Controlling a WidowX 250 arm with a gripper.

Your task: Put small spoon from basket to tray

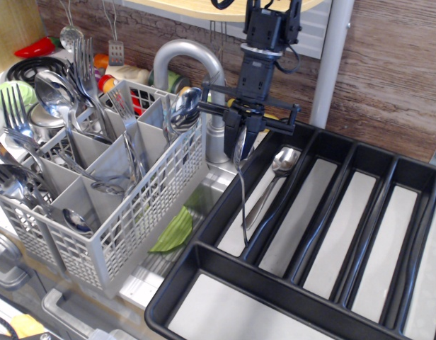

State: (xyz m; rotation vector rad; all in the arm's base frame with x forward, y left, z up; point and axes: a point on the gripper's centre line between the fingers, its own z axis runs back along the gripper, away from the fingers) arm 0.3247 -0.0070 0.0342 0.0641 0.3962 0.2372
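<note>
Tool (243, 137) clamped on bowl of small spoon (241, 180); thin handle hangs straight down, tip over leftmost long compartment of tray (204, 248), beside another spoon (273, 177) lying there. Vertical carry keeps handle clear of basket (144, 212) and dividers; lowering likely next.

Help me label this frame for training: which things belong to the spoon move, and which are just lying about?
Job: gripper, small spoon it holds, basket, tray.
Lying about: faucet, spoon in the tray, forks, green leaf.
</note>
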